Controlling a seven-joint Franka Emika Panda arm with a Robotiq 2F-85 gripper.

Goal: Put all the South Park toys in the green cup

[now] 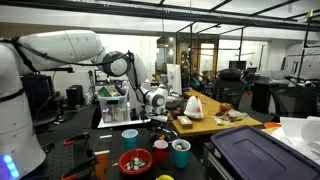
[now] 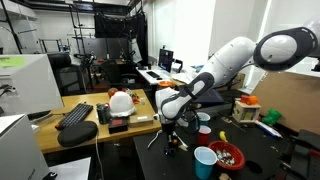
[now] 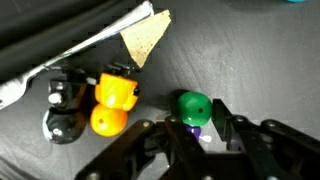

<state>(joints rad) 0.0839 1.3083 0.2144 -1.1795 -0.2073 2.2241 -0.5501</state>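
Note:
In the wrist view my gripper is low over the dark table, its fingers closed on either side of a small toy with a green hat and purple body. An orange and yellow toy and a black toy lie just left of it. In an exterior view the gripper is down at the table, behind the cups. The green cup stands upright at the front, next to the red cup.
A light-blue cup and a red bowl of bits stand near the cups. A tan paper scrap lies beyond the toys. A wooden desk with clutter stands behind, and a dark bin is at the front.

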